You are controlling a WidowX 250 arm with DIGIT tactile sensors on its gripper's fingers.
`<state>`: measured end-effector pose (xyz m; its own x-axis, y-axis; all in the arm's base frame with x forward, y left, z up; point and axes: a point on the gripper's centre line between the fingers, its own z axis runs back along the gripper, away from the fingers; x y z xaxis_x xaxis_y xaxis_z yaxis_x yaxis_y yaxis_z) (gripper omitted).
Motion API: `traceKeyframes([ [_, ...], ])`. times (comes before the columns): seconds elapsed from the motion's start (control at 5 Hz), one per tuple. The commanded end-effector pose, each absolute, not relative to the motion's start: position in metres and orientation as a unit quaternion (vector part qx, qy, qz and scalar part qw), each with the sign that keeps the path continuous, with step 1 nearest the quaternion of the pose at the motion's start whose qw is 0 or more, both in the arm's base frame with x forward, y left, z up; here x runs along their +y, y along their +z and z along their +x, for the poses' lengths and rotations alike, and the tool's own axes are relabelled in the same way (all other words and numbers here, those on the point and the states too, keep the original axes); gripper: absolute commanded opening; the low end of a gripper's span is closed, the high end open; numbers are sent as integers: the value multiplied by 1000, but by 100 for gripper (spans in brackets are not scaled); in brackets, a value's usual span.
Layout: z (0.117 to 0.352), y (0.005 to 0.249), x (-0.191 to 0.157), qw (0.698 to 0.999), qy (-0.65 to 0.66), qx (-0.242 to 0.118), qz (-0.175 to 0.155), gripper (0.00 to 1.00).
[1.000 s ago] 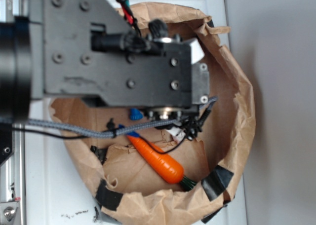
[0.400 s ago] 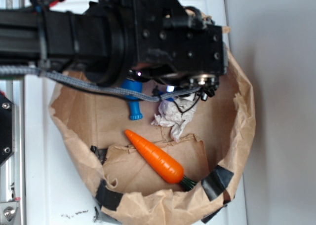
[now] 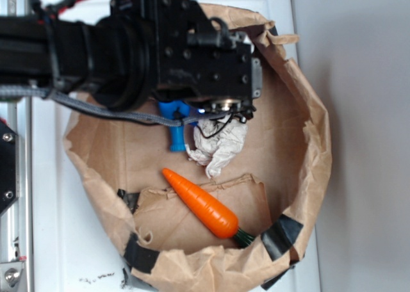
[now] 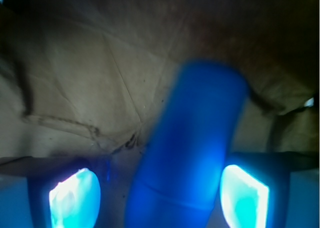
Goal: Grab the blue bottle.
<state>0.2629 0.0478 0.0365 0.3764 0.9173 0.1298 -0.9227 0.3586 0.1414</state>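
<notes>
Arm pose: extended from the left, wrist angled downward.
Pincer [image 4: 160, 195] open; both fingertips [image 4: 75, 198] lit, spread wide apart.

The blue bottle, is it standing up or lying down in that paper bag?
Lying down. The blue bottle rests on its side on the paper bag's floor, half hidden under the arm; the wrist view shows it lengthwise between the open gripper's pads.
</notes>
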Motion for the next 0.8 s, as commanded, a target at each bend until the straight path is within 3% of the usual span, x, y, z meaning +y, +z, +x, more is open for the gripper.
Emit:
traceKeyframes([
  [0.0, 265, 7, 59, 797, 595, -27, 101, 30],
  [0.2, 256, 5, 57, 786, 610, -29, 99, 0],
  [0.4, 250, 33, 54, 784, 617, -12, 64, 0],
  [0.6, 263, 79, 52, 779, 627, 23, 5, 0],
])
